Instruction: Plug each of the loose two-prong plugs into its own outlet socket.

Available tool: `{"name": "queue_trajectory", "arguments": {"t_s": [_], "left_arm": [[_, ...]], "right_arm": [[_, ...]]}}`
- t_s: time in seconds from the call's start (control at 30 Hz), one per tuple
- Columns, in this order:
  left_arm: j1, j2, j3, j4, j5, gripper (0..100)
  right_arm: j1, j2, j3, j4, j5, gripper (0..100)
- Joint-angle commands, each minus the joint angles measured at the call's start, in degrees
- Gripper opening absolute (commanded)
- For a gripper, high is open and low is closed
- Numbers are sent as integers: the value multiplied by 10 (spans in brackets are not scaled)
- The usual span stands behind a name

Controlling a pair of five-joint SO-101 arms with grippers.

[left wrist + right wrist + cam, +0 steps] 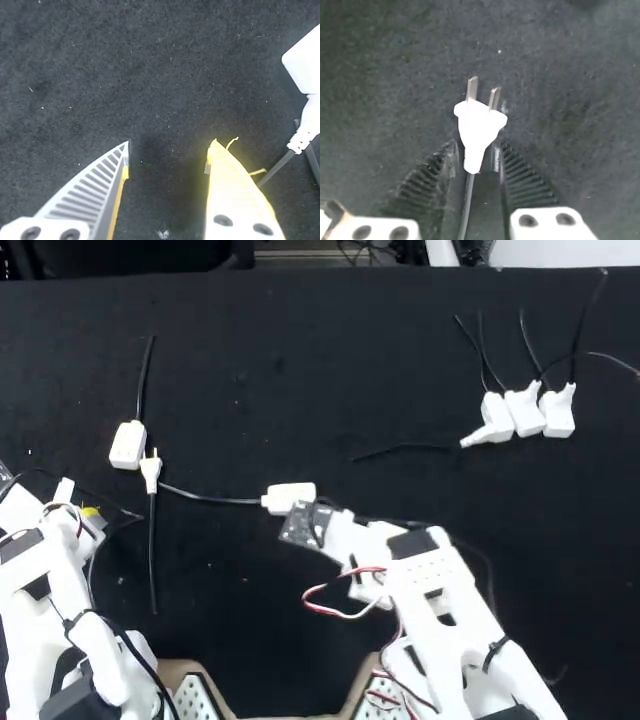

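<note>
A white two-prong plug (479, 122) lies on the black table with its prongs pointing away from my right gripper (476, 145). That gripper is open by a small gap, its black fingers (440, 170) flanking the plug's narrow tail and cable. In the high view my right gripper (298, 523) sits mid-table beside a white oblong piece (290, 497) on a cable. My left gripper (169, 145) is open and empty above bare table. Close by are a white socket (305, 60) and another loose plug (305, 135), which the high view shows as socket (127, 444) and plug (150, 472).
Three white sockets (525, 412) stand in a row at the far right, and a plug (472, 439) meets the leftmost one. Black cables trail from every piece across the table (300, 360). My left gripper (78, 502) is near the left edge.
</note>
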Motion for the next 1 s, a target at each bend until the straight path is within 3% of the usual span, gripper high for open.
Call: {"name": "queue_trajectory", "arguments": {"t_s": [0.0, 0.3, 0.63, 0.97], "left_arm": [[-3, -20, -18, -8, 3, 249], [-4, -20, -18, -7, 3, 249], [-3, -20, -18, -9, 4, 249], [17, -17, -17, -10, 4, 249]], "right_arm": [[-12, 7, -29, -10, -31, 96], [-66, 7, -7, -40, -79, 94], [-63, 3, -97, 117, -167, 94], [-64, 7, -94, 11, -224, 64]]}}
